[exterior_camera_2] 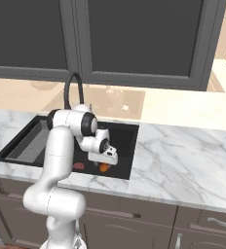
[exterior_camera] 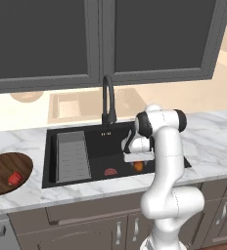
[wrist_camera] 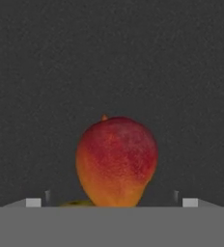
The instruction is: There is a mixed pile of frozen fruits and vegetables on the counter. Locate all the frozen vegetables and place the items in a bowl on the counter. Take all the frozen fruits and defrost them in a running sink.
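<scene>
Reaching down into the black sink (exterior_camera: 74,161) in the left base view, with the end effector (exterior_camera: 137,162) low over the basin floor and the orange-red round fruit (exterior_camera: 139,166) just below it; ribbed drain tray off to its left, red-ringed drain (exterior_camera: 110,172) a little to its left, gooseneck faucet (exterior_camera: 107,100) behind it; wooden bowl (exterior_camera: 3,171) far to its left on the marble desk (exterior_camera: 208,141), holding the red chunk (exterior_camera: 14,178). Seen from the right base view, end effector (exterior_camera_2: 104,163) inside the basin, fruit (exterior_camera_2: 103,168) directly beneath, drain (exterior_camera_2: 79,166) to its left. Looking along the hand, end effector (wrist_camera: 112,202) released, fingertips (wrist_camera: 33,202) spread wide on either side of the fruit (wrist_camera: 116,161), apart from it; fruit resting against the dark sink floor between them.
</scene>
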Robot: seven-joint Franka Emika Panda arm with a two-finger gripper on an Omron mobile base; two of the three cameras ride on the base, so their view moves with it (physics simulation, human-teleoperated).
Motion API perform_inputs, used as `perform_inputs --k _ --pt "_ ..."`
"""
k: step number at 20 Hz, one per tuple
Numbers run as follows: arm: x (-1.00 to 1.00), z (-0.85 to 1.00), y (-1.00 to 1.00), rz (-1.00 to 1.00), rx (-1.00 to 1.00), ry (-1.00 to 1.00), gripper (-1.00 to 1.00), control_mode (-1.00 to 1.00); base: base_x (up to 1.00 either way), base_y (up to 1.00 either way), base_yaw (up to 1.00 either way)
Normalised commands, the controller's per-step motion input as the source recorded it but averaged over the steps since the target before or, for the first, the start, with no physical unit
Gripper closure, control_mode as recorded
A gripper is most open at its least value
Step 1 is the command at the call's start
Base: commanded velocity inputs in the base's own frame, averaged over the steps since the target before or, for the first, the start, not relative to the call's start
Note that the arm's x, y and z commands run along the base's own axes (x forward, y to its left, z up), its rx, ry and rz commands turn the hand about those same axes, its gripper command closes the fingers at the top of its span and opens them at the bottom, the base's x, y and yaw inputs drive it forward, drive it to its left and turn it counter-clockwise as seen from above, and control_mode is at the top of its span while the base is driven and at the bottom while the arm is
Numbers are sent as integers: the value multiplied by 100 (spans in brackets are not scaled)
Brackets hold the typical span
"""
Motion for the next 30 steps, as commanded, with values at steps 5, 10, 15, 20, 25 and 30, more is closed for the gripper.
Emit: perform_inputs --k 5,10,15,20,25,30 --pt "-7 60 -5 -2 0 4 -100 -100 0 0 0" --pt "-14 73 0 0 0 0 -100 -100 0 0 0" --pt "-13 70 0 0 0 0 -100 -100 0 0 0" --pt "-8 74 0 0 0 0 -100 -100 0 0 0" --pt "-15 75 -1 0 0 0 -100 -100 0 0 0" --pt "-34 71 -13 0 0 0 -100 -100 0 0 0"
